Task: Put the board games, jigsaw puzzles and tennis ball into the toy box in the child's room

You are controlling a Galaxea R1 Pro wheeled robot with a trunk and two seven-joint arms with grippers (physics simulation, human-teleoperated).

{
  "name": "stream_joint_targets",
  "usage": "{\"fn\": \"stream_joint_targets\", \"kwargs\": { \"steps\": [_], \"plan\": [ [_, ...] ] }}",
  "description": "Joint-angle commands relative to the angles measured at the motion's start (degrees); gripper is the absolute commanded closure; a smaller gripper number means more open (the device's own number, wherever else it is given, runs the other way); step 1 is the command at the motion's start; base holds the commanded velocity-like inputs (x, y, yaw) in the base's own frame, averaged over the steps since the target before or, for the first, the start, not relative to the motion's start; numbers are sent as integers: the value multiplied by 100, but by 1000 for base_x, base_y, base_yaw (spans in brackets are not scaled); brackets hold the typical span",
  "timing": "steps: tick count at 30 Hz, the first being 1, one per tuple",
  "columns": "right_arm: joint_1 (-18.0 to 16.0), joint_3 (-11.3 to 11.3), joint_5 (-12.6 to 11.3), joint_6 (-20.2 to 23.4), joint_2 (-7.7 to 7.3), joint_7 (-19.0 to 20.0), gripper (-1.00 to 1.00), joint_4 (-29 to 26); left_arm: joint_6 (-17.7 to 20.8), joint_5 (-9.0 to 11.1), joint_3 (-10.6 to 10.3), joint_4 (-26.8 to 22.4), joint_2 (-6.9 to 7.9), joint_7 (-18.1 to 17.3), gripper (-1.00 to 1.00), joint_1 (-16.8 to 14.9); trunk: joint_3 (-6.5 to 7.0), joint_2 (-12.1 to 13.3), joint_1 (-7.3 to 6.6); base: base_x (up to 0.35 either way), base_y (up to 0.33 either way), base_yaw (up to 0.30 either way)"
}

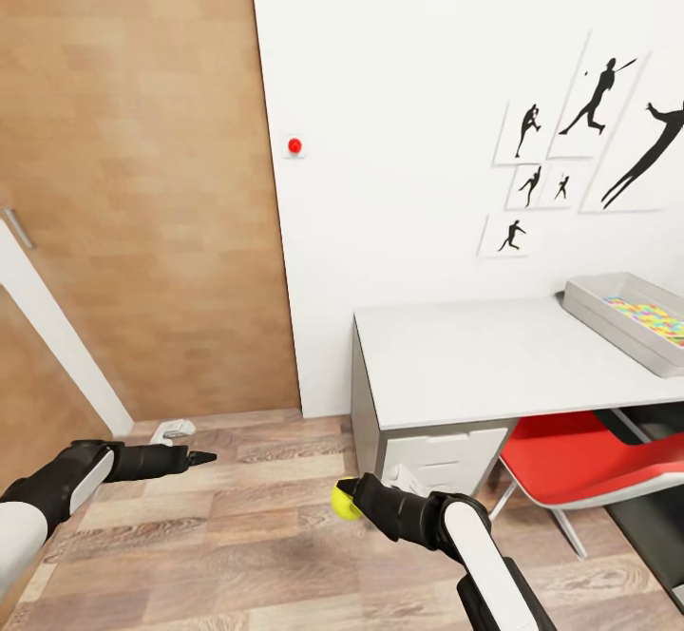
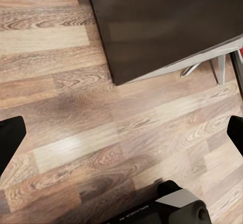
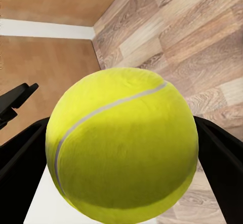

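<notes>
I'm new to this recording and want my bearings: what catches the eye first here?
The yellow-green tennis ball clamped in the right gripper, low over the wood floor in front of the desk. Next, the toy box at the desk's far right with a colourful puzzle inside, and the red chair tucked beneath.

Wood-panel door [image 1: 133, 184] at left, beside white wall [image 1: 399, 89]. Small red knob [image 1: 294, 145] on that wall near the door edge. Red chair [image 1: 570, 460] tucked partly under a desk edge, thin metal legs [image 1: 570, 531] on plank floor [image 1: 247, 526]. White piece of the left gripper by the door.
</notes>
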Motion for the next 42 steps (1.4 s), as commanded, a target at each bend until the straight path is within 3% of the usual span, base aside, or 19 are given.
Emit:
{"fn": "stream_joint_targets", "kwargs": {
  "steps": [1, 10, 31, 32, 36, 42],
  "plan": [
    [-5, 0, -55, 5, 2, -60, 100, -6, 43, 54, -31, -4, 7, 4, -100, -6, -3, -12, 4, 0, 0, 0],
    [-5, -8, -55, 11, 10, -59, 100, -12, 43, 54, -31, -4, 8, 4, -100, -6, 46, -12, 4, -11, 0, -30],
    [-5, -13, -46, -28, 9, -58, 100, 6, 43, 54, -47, -4, -1, 4, -100, -6, 47, -12, 4, -204, 0, -224],
    [-5, 1, 48, -300, -20, -58, 100, 94, 43, 54, -48, -4, -1, 4, -100, -6, 47, -12, 4, -65, 0, -8],
    [-5, -1, 284, -468, -13, -58, 100, 245, 43, 54, -46, -4, -1, 4, -100, -6, 47, -12, 4, -24, 0, -3],
    [-5, -13, 318, -499, -3, -52, 100, 284, 43, 54, -46, -4, -1, 4, -100, -6, 47, -12, 4, -3, 0, 0]
  ]
}}
